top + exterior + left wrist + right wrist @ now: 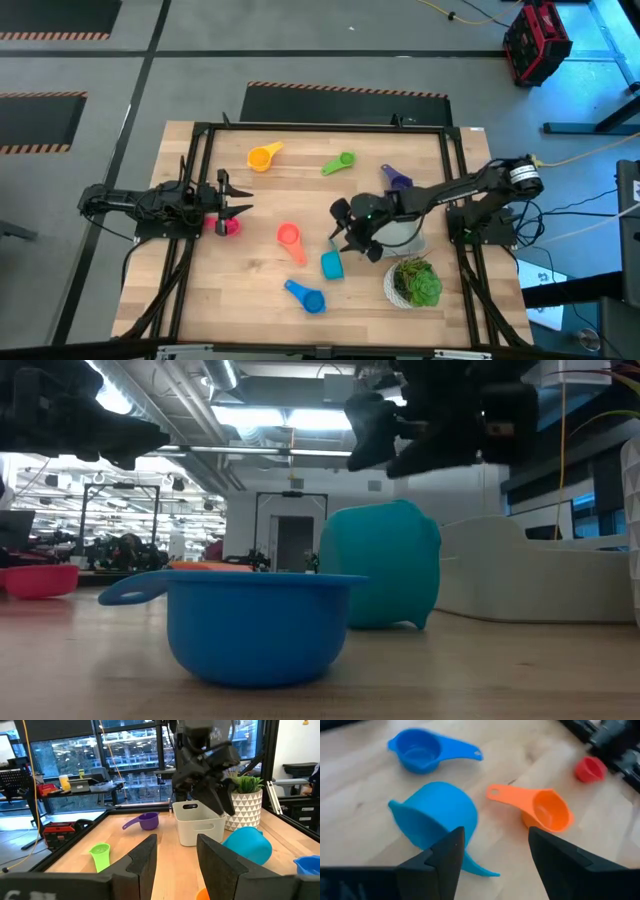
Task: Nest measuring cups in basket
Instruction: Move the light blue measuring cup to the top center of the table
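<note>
Seven measuring cups lie scattered on the wooden table: yellow, green, purple, salmon, teal, blue and pink. The teal cup is tipped on its side, and the others sit upright. The light-gray basket stands partly under my right arm. My right gripper hangs open above the table, just past the teal cup and next to the salmon cup. My left gripper is open near the table's left edge, right beside the pink cup.
A white patterned pot with a green plant stands at the table's near right, close to the basket. A black frame rail runs around the table. Bare wood lies between the salmon cup and my left gripper.
</note>
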`<state>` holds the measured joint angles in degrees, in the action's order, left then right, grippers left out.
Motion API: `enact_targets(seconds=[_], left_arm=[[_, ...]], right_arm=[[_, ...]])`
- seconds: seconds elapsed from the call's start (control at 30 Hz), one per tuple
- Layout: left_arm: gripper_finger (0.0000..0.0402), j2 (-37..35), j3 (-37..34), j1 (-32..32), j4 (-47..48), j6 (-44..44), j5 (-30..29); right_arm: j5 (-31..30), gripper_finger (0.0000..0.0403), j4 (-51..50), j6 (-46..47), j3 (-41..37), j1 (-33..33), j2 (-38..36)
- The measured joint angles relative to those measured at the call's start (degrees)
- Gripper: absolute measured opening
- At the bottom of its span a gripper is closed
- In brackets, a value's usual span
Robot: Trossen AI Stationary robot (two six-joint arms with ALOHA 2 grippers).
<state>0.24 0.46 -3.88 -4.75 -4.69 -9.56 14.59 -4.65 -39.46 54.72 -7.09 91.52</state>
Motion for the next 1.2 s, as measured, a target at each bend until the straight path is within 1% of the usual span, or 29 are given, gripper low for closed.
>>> enact_targets(seconds=[0.17,0.37,0.6,0.73,1.0,1.1,1.2], left_arm=[[0.0133,0.0,0.0,0.0,0.0,0.0,0.0],[0.0133,0.0,0.0,0.0,0.0,0.0,0.0],[0.0133,0.0,0.0,0.0,0.0,0.0,0.0],[0.0133,0.0,0.0,0.0,0.0,0.0,0.0],[0.0133,0.0,0.0,0.0,0.0,0.0,0.0],[0.0133,0.0,0.0,0.0,0.0,0.0,0.0],[0.0133,0.0,0.0,0.0,0.0,0.0,0.0]], right_arm=[[-0.2,0.0225,0.2,-3.0,0.0,-1.2,2.0],[-4.7,0.0225,0.1,-3.3,0.0,-1.8,3.6],[-5.1,0.0225,-0.5,-5.4,0.0,-2.3,6.2],[-5.1,0.0225,1.1,-6.2,0.1,-3.3,7.3],[-6.6,0.0225,3.4,-6.3,0.1,-3.6,7.5],[-6.6,0.0216,3.4,-6.3,0.1,-3.6,7.5],[-6.6,0.0198,3.5,-6.3,0.0,-3.6,7.5]])
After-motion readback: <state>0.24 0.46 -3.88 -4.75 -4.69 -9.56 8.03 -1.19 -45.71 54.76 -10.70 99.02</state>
